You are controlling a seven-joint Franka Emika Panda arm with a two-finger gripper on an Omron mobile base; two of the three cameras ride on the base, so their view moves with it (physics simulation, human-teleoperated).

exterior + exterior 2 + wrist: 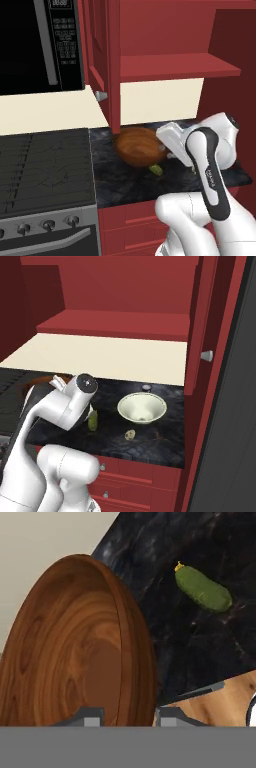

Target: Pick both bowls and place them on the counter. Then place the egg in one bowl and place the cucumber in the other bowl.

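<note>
My gripper (130, 718) is shut on the rim of the glossy dark-brown wooden bowl (80, 647), whose rim runs between the two fingertips. From the left base view this bowl (139, 145) hangs tilted, low over the dark marbled counter (120, 187) near the open cabinet door, with the gripper (163, 146) at its right side. The green cucumber (156, 170) (203, 588) lies on the counter just in front of it. Further right stand the pale flared bowl (142, 407), upright, and the small cream egg (131, 434) in front of it. The cucumber (93, 421) lies beside my arm.
A grey stovetop (45, 165) borders the counter on the left, under a black microwave (40, 45). The red cabinet door (107, 65) hangs open above the brown bowl, with a bare shelf (175, 66) behind it. Another red door (200, 331) stands on the right.
</note>
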